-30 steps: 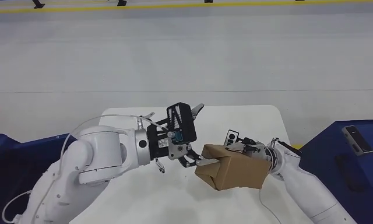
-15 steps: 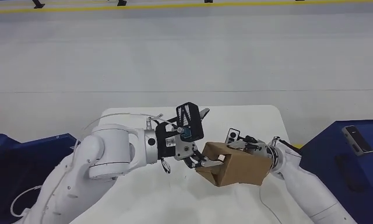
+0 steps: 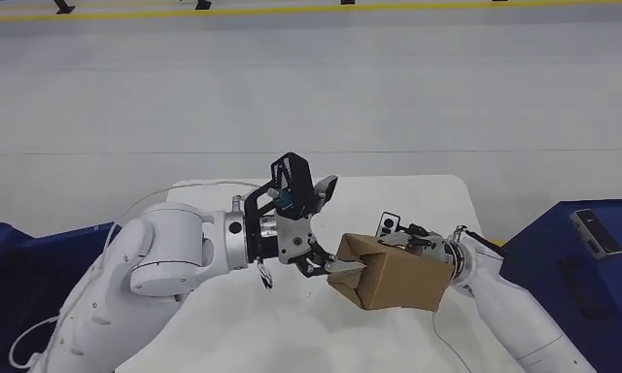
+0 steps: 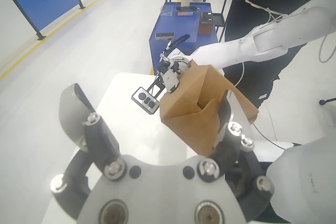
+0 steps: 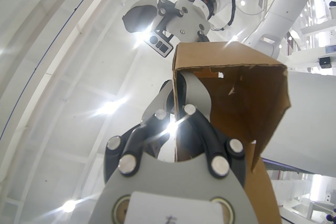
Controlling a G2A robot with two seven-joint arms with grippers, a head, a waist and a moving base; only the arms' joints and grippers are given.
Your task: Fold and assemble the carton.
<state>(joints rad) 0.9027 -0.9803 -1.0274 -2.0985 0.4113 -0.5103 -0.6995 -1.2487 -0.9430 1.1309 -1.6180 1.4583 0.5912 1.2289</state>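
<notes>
The carton (image 3: 398, 281) is matt brown cardboard, rough along its torn edge; the surface (image 3: 408, 193) is smooth, glossy white.

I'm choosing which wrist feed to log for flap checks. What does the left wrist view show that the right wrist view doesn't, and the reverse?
Left wrist view: the carton from outside, its end flaps folded inward, one jaw of the left gripper against a flap with the jaws spread wide, and the white table behind.
Right wrist view: the carton's open inside, one wall pinched between the jaws of the right gripper.
Shared: the carton and both grippers.
</notes>
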